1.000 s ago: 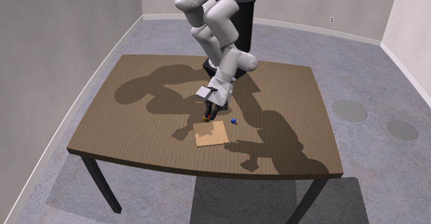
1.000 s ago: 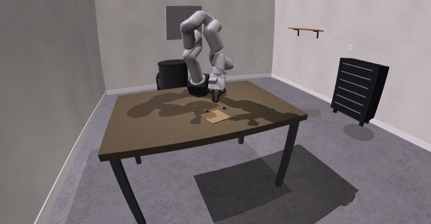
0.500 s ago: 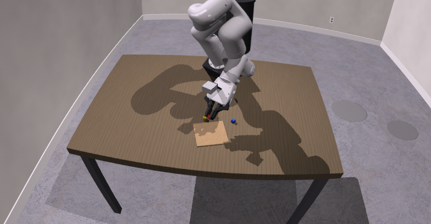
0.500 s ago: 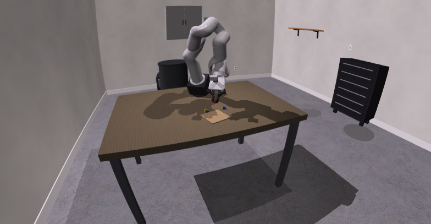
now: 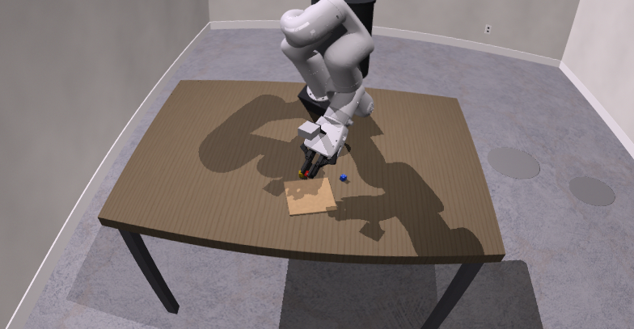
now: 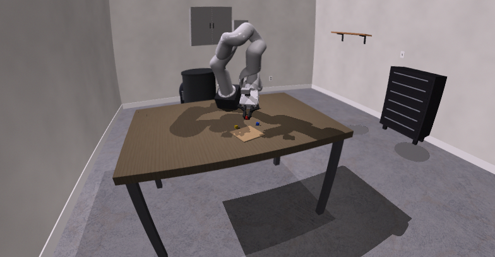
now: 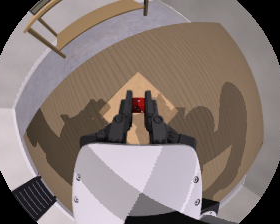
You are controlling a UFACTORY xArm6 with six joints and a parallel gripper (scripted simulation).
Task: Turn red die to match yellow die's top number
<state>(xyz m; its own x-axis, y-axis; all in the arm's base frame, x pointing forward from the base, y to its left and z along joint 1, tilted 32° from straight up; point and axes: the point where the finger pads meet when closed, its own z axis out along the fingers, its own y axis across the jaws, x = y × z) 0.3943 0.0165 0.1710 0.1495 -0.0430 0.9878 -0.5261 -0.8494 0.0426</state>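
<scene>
My gripper (image 5: pixel 309 174) (image 6: pixel 246 116) (image 7: pixel 138 98) is shut on the red die (image 5: pixel 307 173) (image 6: pixel 246 117) (image 7: pixel 138 103). It holds the die tilted, a little above the table, just beyond the far edge of the tan mat (image 5: pixel 310 199) (image 6: pixel 248 134) (image 7: pixel 128 83). The yellow die (image 5: pixel 301 175) (image 6: pixel 236 127) lies on the table next to the mat's far left corner, close to my fingers in the top view. The blue die (image 5: pixel 343 177) (image 6: pixel 257 124) lies on the table right of the mat. The pips on the dice are too small to read.
The arm's black base (image 5: pixel 310 100) (image 6: pixel 226 100) stands on the wooden table (image 5: pixel 200 202) (image 6: pixel 180 155) behind the dice. A black drum (image 6: pixel 197 83) stands on the floor behind the table. A black dresser (image 6: pixel 412 102) stands by the right wall.
</scene>
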